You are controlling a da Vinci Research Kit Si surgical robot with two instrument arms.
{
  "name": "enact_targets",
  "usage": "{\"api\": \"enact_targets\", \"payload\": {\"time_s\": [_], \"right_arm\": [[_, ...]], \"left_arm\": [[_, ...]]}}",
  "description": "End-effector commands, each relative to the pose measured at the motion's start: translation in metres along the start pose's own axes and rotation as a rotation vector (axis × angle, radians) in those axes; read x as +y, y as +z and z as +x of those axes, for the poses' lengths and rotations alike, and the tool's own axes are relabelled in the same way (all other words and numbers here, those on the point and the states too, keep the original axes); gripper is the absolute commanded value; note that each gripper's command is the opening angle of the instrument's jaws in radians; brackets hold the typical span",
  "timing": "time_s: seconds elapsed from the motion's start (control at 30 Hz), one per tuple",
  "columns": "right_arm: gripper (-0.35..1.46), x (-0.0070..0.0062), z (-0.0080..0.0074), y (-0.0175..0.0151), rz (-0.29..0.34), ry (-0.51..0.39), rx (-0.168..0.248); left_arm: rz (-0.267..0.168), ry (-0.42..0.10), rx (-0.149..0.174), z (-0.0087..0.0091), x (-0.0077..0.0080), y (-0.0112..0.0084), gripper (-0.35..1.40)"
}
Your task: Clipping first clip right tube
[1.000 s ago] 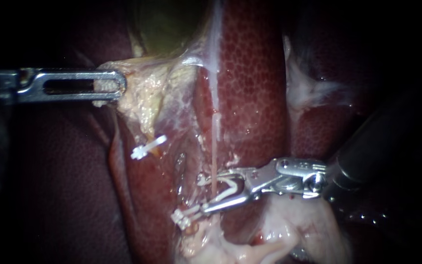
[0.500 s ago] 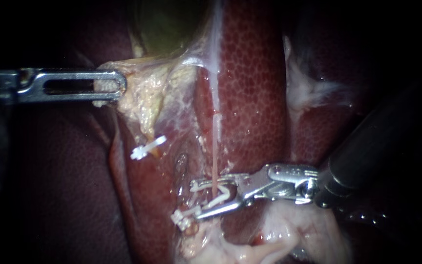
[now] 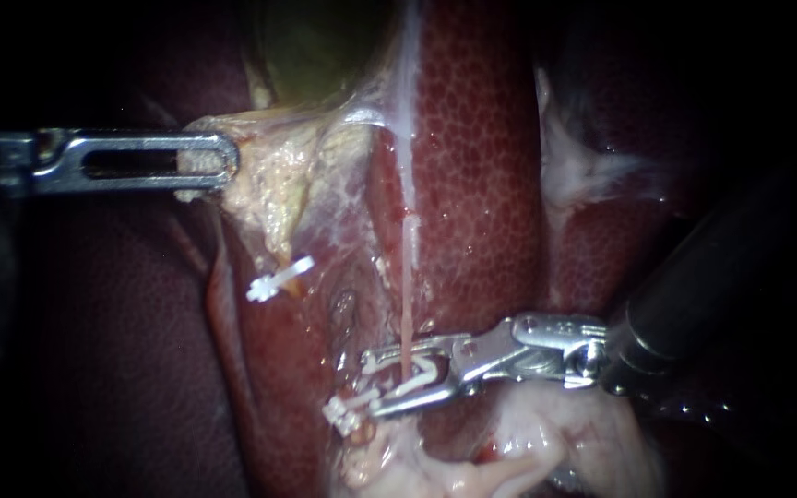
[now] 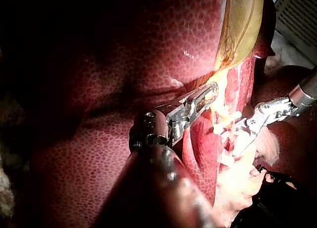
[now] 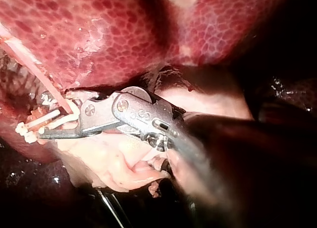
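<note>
A thin pink tube (image 3: 406, 295) runs down over the liver (image 3: 481, 138); it is the right one of two. My right instrument (image 3: 373, 380) comes in from the right, its jaws open around an open white clip (image 3: 422, 373) that straddles this tube. In the right wrist view the tube (image 5: 34, 72) passes between the clip's legs (image 5: 49, 120) inside the jaws (image 5: 44, 116). My left instrument (image 3: 219, 166) is shut on pale tissue below the greenish gallbladder (image 3: 315, 46) and holds it to the left. The left wrist view shows both instruments, left (image 4: 210, 91) and right (image 4: 242, 131).
Another white clip (image 3: 279, 278) sits on the tissue strand left of the tube. Pale fatty tissue (image 3: 509, 443) lies under the right instrument. Dark liver lobes fill both sides.
My right instrument's jaws have stayed about as open around the tube, the clip's legs still apart, and its tip has edged left. The left instrument has stayed still.
</note>
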Motion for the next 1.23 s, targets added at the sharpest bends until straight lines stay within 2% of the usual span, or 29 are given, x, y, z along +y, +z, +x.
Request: {"api": "enact_targets", "payload": {"time_s": [0.03, 0.13, 0.23, 0.33, 0.5, 0.7, 1.23], "right_arm": [[0.23, 0.0000, 0.0001, -0.0001, -0.001, 0.000, 0.000], [0.06, -0.0001, 0.0000, -0.0002, 0.015, 0.001, -0.003], [-0.35, -0.0002, 0.0000, -0.0005, 0.028, 0.001, -0.016], [-0.35, -0.0002, 0.0001, -0.0007, 0.026, -0.003, -0.033], [-0.35, -0.0002, 0.0002, -0.0007, 0.026, 0.021, -0.032], [-0.35, -0.0002, 0.0005, -0.0010, 0.020, 0.030, -0.057], [-0.35, -0.0005, 0.0006, -0.0010, 0.030, 0.030, -0.059]], "left_arm": [[0.000, 0.000, 0.000, 0.0000, 0.0000, 0.0000, -0.35], [0.000, 0.000, 0.000, 0.0000, 0.0000, 0.0000, -0.35], [0.000, 0.000, 0.000, 0.0000, 0.0000, 0.0000, -0.35], [0.000, 0.000, 0.000, 0.0000, 0.0000, 0.0000, -0.35], [0.000, 0.000, 0.000, 0.0000, 0.0000, 0.0000, -0.35], [0.000, 0.000, 0.000, 0.0000, 0.0000, 0.0000, -0.35], [0.000, 0.000, 0.000, 0.0000, 0.0000, 0.0000, -0.35]]}}
